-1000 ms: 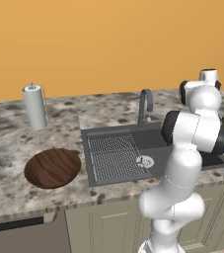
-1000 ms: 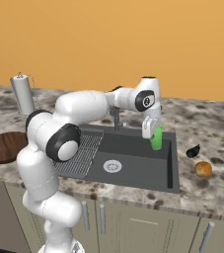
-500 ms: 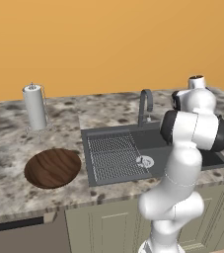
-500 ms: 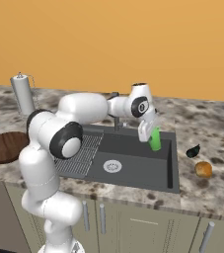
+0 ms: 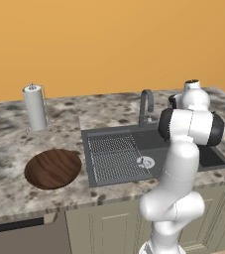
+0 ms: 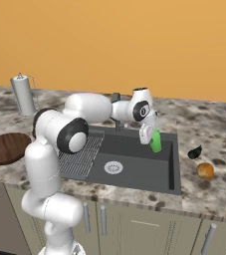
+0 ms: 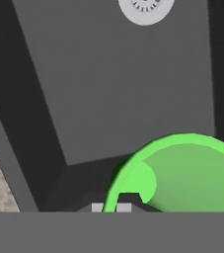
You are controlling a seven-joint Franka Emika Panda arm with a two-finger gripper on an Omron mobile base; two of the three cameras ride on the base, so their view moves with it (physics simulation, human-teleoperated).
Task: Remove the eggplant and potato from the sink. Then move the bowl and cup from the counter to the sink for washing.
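The hand [image 6: 153, 141] is pinching the rim of a bright green cup [image 6: 156, 141], hanging over the dark grey rectangular sink [image 6: 134, 167], silver drain below it.

White arm reaching forward, elbow bent, wrist turned down, tool [image 6: 153, 141] clamped shut, pointing downward

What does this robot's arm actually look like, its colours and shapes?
The arm is a chain of smooth, rounded glossy white segments joined by dark grey-black ring-shaped joints. It thickens into a bulbous white base near the cabinets. Its tool is a small white block. No cables are visible.
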